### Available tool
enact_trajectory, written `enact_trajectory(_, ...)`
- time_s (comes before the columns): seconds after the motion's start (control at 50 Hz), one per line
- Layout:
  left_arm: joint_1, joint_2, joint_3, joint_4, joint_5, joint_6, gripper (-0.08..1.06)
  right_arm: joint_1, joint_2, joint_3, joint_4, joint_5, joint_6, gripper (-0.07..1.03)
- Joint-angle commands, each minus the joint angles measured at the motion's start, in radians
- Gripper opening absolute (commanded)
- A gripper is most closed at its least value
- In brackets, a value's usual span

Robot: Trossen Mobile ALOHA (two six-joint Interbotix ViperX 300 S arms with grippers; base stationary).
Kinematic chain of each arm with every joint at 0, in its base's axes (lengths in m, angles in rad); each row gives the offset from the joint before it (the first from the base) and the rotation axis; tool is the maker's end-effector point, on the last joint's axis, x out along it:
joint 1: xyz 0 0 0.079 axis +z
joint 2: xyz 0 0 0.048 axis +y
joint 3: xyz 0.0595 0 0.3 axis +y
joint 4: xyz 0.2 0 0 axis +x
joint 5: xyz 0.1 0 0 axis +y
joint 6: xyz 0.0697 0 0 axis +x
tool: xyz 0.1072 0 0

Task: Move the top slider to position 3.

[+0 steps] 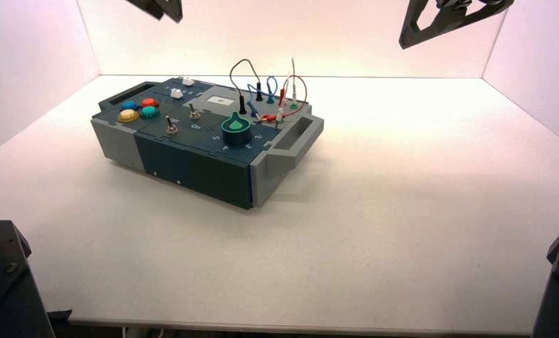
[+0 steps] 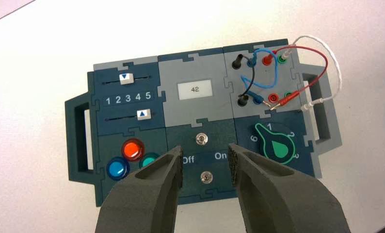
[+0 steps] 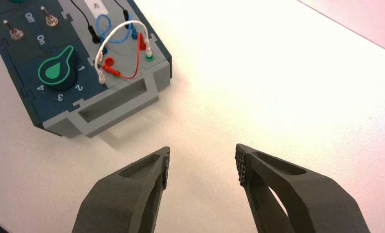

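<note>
The top slider [image 2: 126, 79] is a small white knob in a dark slot on the box [image 1: 192, 165]; in the left wrist view it stands in line with the printed 3. The second white slider [image 2: 143, 114], below the row of numbers, sits between 4 and 5. Both knobs show in the high view, the top slider [image 1: 188, 82] at the box's far left corner. My left gripper [image 2: 206, 162] hangs open well above the box, holding nothing. It shows as the left gripper [image 1: 157, 8] at the upper edge. My right gripper [image 3: 202, 165] is open over bare table, right of the box.
The box also carries coloured buttons [image 2: 133, 149], two silver toggle switches [image 2: 201, 140] marked Off and On, a green rotary dial [image 2: 279, 148], a small display [image 2: 195, 90] reading 42, and looped wires [image 1: 277, 88]. White walls enclose the table [image 1: 403, 211].
</note>
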Motion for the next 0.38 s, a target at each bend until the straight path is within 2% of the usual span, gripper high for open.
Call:
enact_trajectory(0.02, -0.002, 0.006, -0.011, 0.003, -0.005, -0.002, 0.51, 0.005, 0.002, -0.012, 0.002, -0.006, -0.002, 0.71)
enact_trajectory(0.38, -0.008, 0.028, -0.026, -0.002, 0.006, -0.003, 0.50, 0.005, -0.014, -0.012, -0.002, -0.003, -0.005, 0.71)
